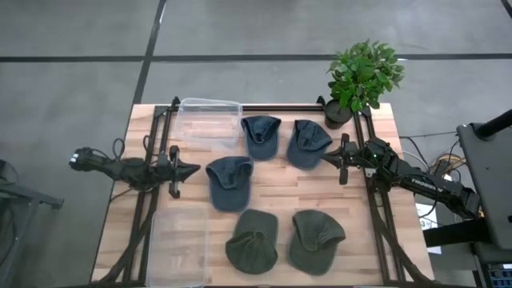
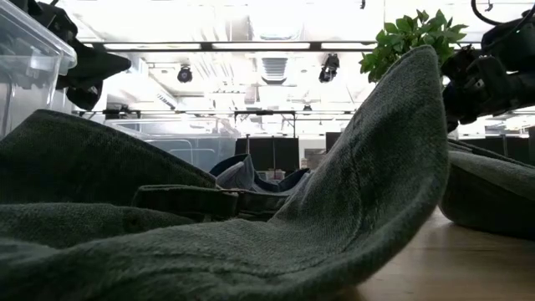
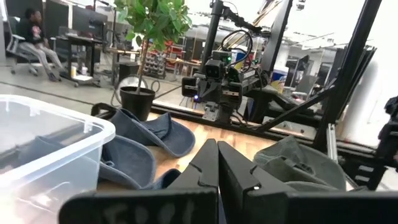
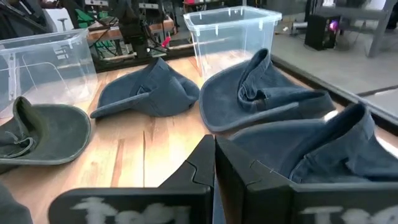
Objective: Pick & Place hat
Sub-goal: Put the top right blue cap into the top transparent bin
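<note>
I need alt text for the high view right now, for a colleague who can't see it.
Five hats lie on a wooden table: three blue hats mid-table, two green hats along the picture's bottom. The left gripper and right gripper, both shut, flank them; two clear bins sit left, a potted plant top right.

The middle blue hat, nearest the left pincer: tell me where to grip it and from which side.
Probably grip the middle blue hat at its raised, crumpled crown fold, coming from above. It lies flat with the floppy brim spread on the table, offering little edge. The left pincer, shut, is beside it.
</note>
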